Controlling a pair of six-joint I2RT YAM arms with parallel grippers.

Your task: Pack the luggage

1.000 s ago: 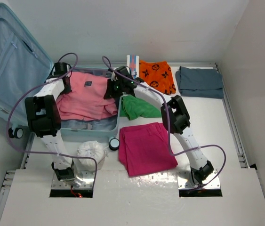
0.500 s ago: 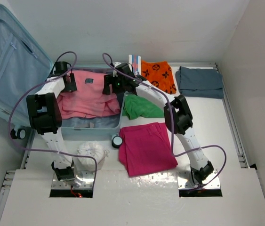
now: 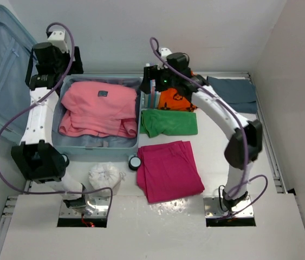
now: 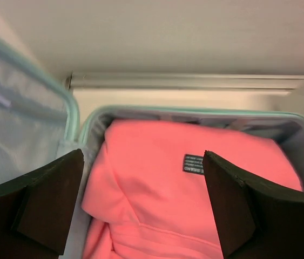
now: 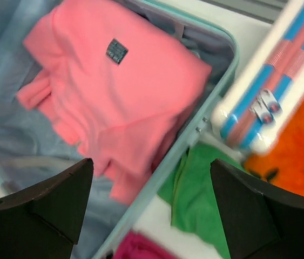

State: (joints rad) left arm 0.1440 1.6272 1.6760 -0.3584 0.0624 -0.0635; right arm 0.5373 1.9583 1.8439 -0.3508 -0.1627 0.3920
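**White worktop, luggage lying open, both grippers spread and empty**

White worktop [image 3: 212,157] is carrying the luggage [image 3: 101,145] at its far left, with the tub facing up and the lid standing open on the left. Pink sweatshirt [image 3: 98,108] is lying folded in the tub, filling most of it. I am hovering my left gripper [image 4: 142,156] over the tub's far-left corner, jaws spread, pinching nothing. My right gripper [image 5: 152,164] is hanging above the tub's right rim, also spread and empty. Striped box [image 3: 152,92] is standing just beside that rim. Green cloth [image 3: 168,122] is lying beside the luggage, magenta cloth [image 3: 168,170] is lying nearer me, and orange cloth [image 3: 176,100] and grey-blue cloth [image 3: 233,93] are lying farther back.
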